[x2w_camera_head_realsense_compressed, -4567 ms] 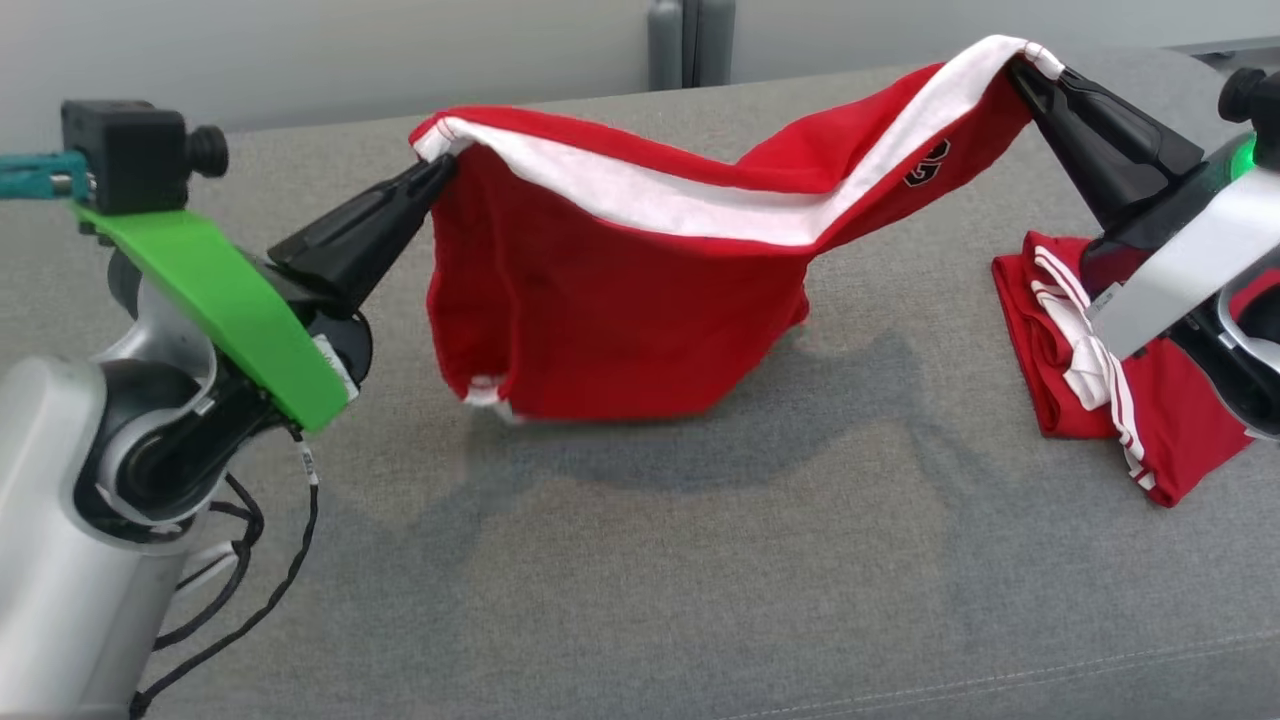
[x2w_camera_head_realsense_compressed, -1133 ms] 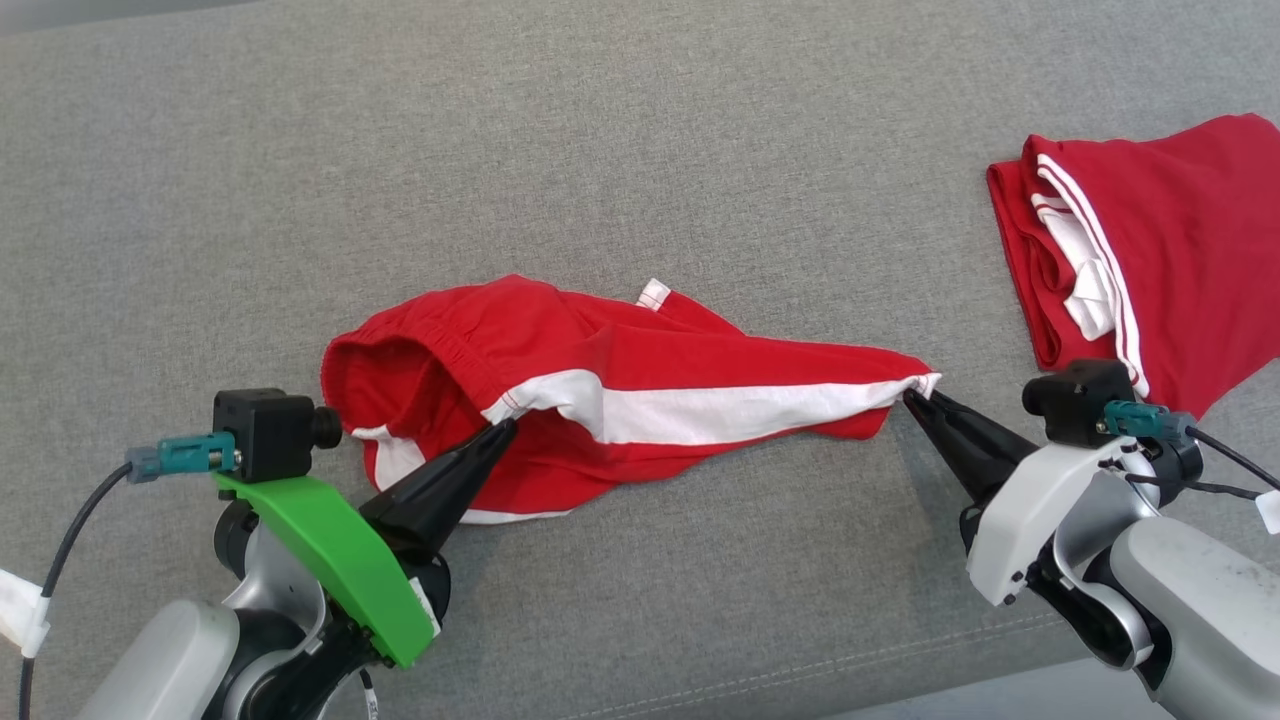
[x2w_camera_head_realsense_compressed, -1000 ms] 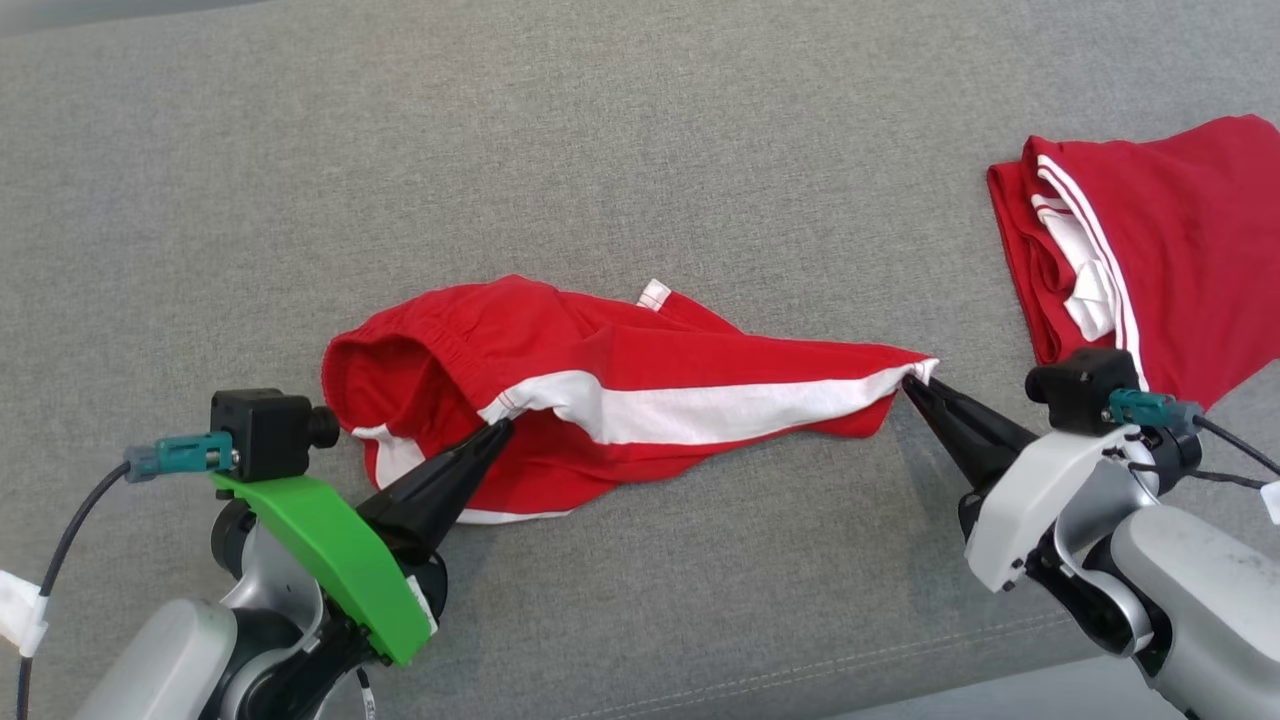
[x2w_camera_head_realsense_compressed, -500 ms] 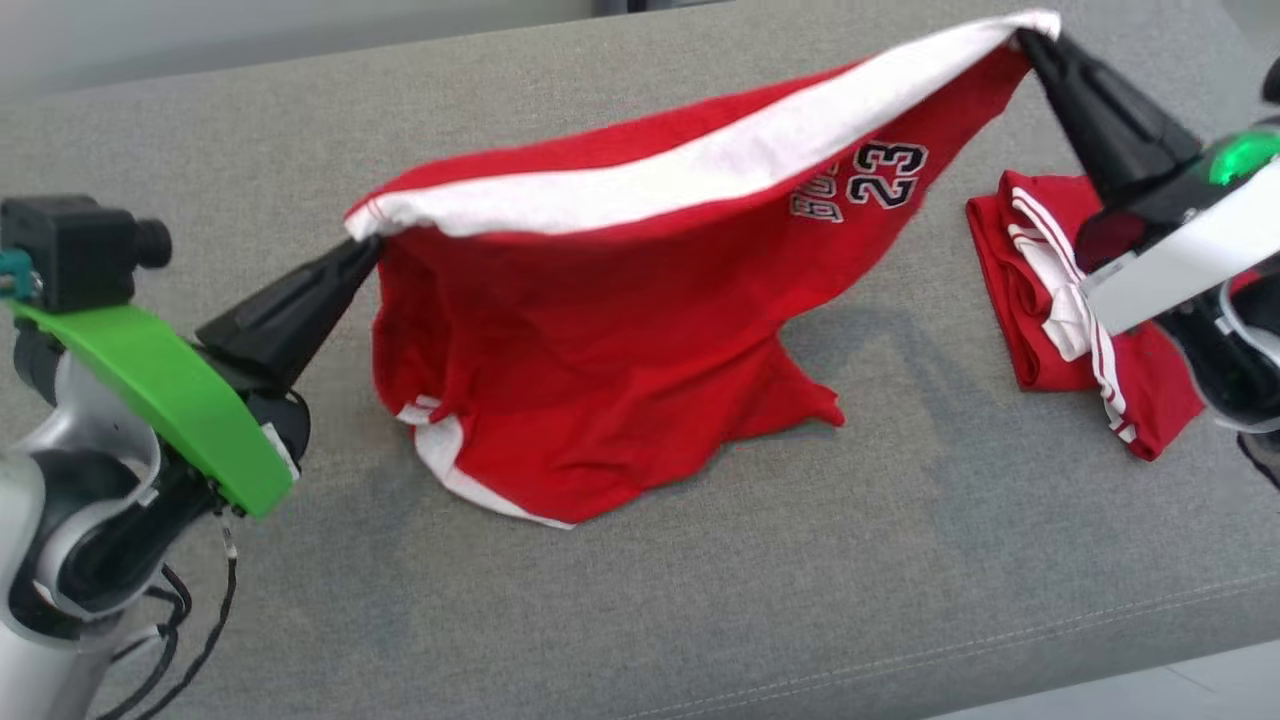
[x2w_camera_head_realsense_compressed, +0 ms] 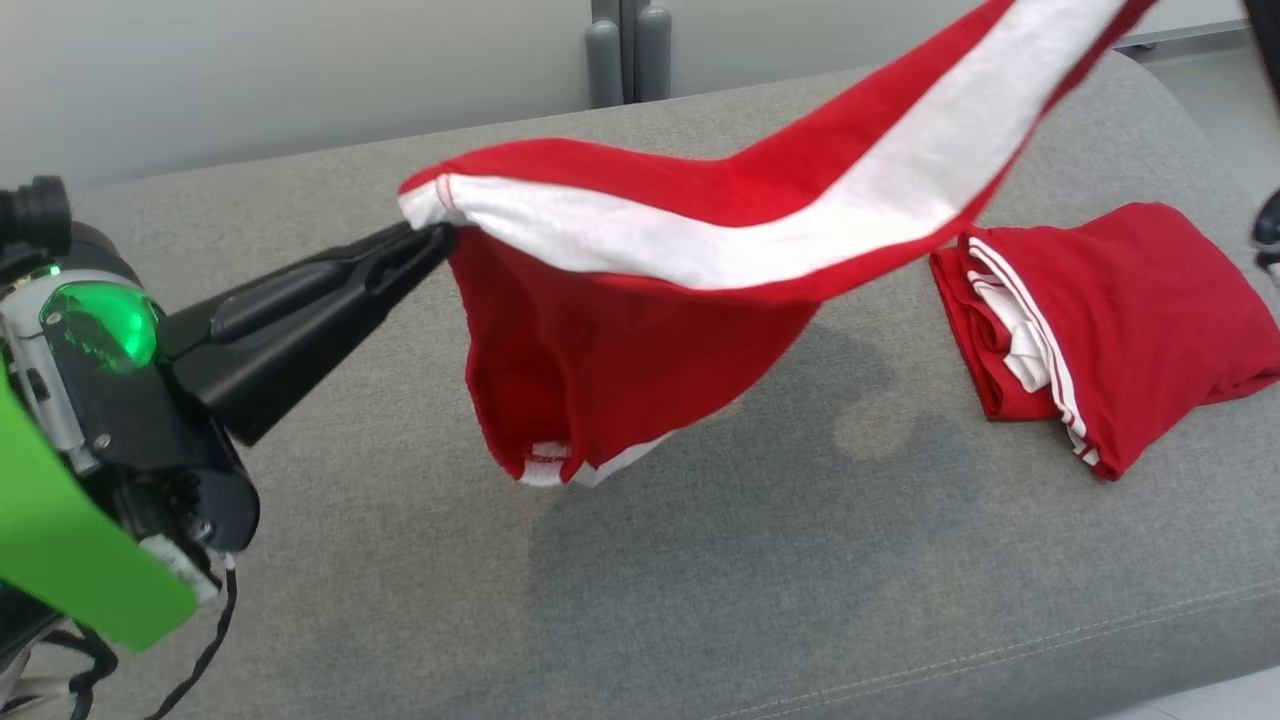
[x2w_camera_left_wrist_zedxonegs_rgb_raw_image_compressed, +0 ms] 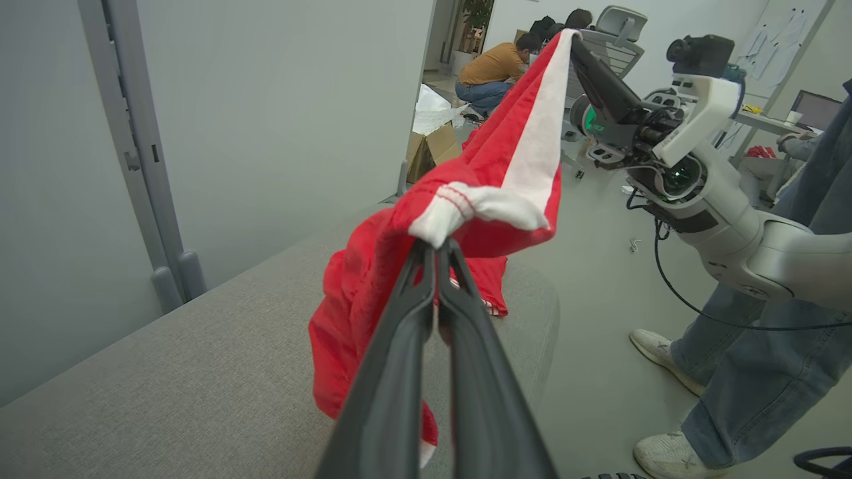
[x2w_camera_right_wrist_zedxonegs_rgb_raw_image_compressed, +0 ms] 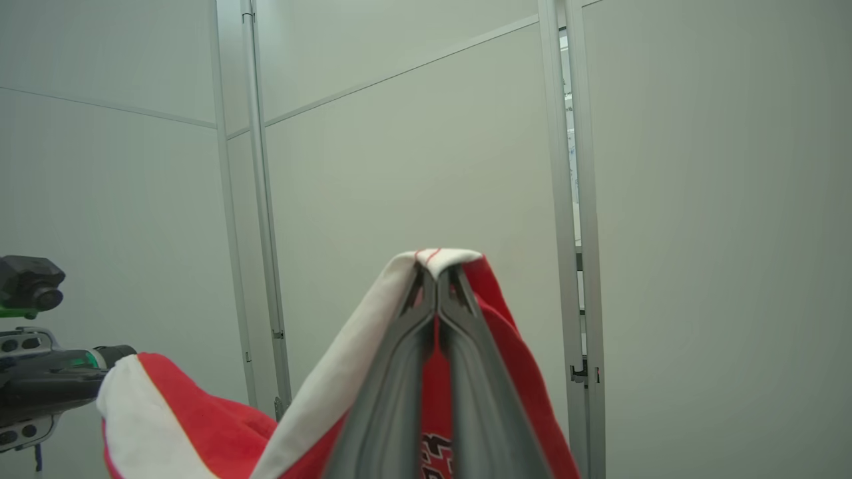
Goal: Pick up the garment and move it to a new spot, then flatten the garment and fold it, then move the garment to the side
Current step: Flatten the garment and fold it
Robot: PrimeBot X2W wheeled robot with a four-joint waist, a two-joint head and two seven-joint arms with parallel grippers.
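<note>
The garment, red shorts with a white side stripe, hangs in the air stretched between my two grippers. My left gripper is shut on its white corner at the left; the left wrist view shows that pinch up close. The stripe rises to the upper right, out of the head view. My right gripper is shut on the other white corner, held high, and it appears across the garment in the left wrist view. The garment's lower hem dangles just over the grey cushion.
A second red garment lies folded on the cushion at the right. Grey partition walls stand behind the cushion. A person's legs in jeans stand beside my right arm, and another person crouches farther back.
Both grippers have lifted the garment from lying on the cushion to hanging in the air, the right end higher. The head camera has also tilted up.
</note>
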